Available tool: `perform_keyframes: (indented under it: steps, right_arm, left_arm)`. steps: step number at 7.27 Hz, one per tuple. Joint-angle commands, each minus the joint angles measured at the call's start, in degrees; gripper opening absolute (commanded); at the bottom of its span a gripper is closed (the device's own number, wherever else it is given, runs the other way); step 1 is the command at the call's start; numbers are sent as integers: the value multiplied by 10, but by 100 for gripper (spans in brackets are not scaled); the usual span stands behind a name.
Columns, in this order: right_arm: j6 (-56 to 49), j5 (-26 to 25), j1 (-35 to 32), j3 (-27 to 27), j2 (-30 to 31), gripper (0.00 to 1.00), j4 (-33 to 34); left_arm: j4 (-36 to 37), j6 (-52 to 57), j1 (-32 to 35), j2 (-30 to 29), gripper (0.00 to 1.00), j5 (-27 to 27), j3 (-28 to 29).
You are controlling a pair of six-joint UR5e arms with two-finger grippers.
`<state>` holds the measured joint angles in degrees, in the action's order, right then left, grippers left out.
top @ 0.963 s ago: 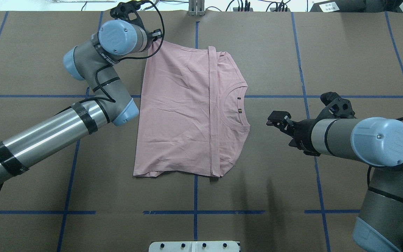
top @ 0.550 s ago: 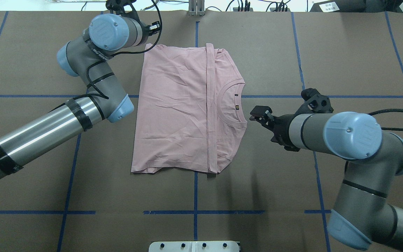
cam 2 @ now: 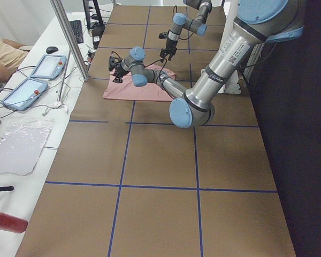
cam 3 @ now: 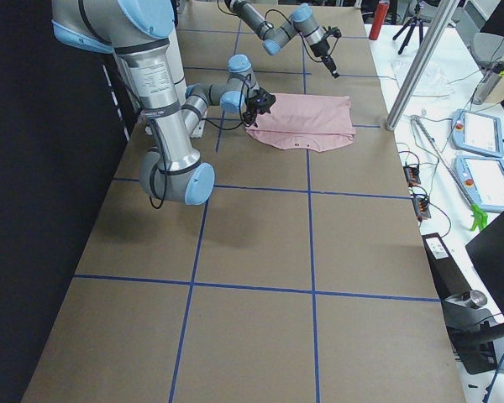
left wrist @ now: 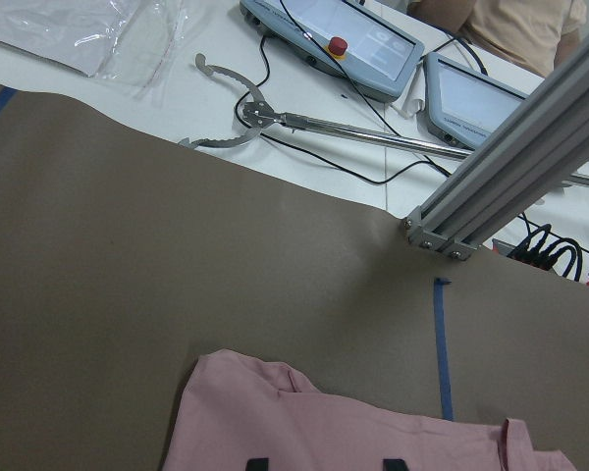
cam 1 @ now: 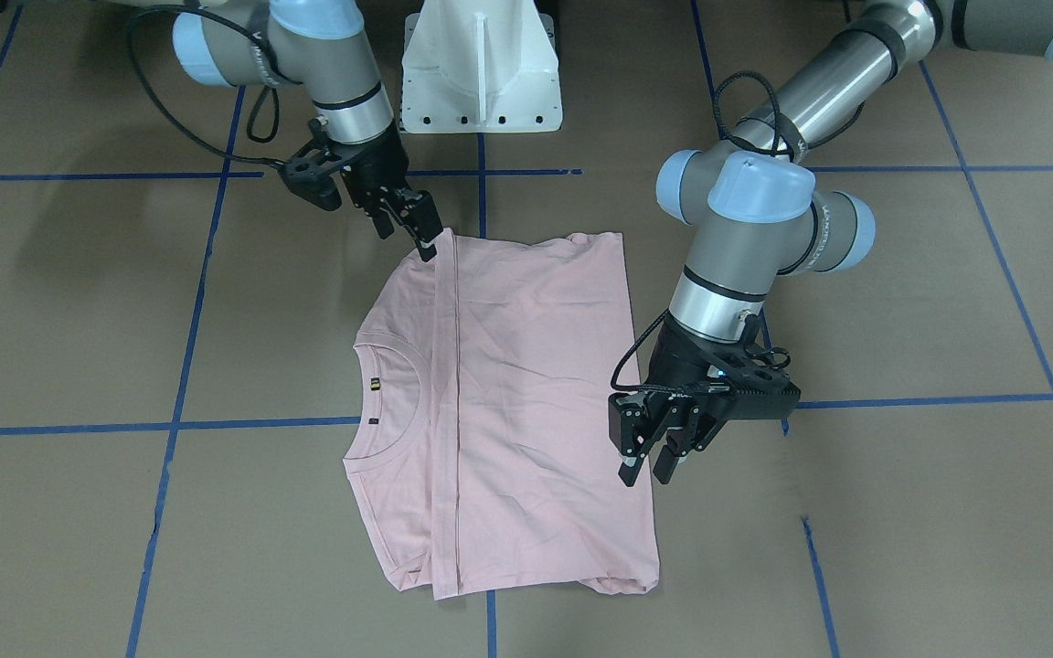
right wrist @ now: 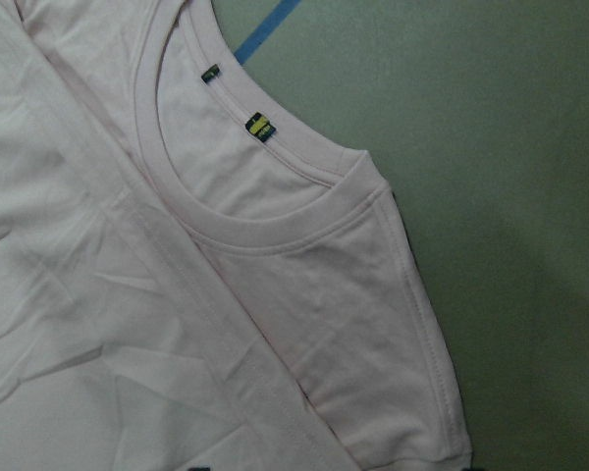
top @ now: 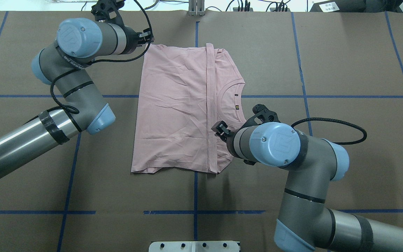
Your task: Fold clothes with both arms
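Pale pink short-sleeved T-shirt (top: 173,105) is lying flat, partly folded, on the brown paper-covered table (top: 345,63) | soft, light, limp cloth is likely wanting corner pinches | black two-finger left gripper (cam 1: 643,468) and right gripper (cam 1: 412,234) are hovering, fingers apart.

The left arm (top: 73,94) stretches in from the near left of the overhead view, bends sharply at the blue-capped elbow and turns its wrist inward at the far side. The left end effector (cam 1: 645,473) slants downward, its two black fingers parted with a clear gap. The right arm (top: 303,196) rises from the near right, folds at the elbow and carries its wrist toward the middle. The right end effector (cam 1: 409,238) slants downward toward the robot's left, fingers likewise spread.
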<state>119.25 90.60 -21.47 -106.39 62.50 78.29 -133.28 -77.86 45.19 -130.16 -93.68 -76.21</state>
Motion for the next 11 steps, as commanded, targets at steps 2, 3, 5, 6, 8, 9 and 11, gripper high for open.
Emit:
perform_keyframes:
  steps: [2,3,5,6,8,9,11]
  right_arm:
    - [4,-17,26,44,-24,87,5]
    - [4,-22,37,57,-24,85,5]
    - [5,-27,47,58,-24,81,10]
    - [5,-29,49,59,-24,79,19]
    - [4,-29,52,61,-26,78,21]
    - [4,-28,54,64,-26,77,20]
    - [-1,-28,55,71,-26,76,20]
  left_arm:
    - [0,0,-1,3,50,-2,-3]
    - [0,-1,-2,3,50,-2,-3]
    - [0,-1,-3,3,50,-3,-3]
    - [0,-9,-3,3,50,-2,-3]
    - [0,-10,-3,3,50,-3,-3]
    - [0,-10,-3,3,50,-3,-3]
    - [0,-10,-4,3,50,-3,-3]
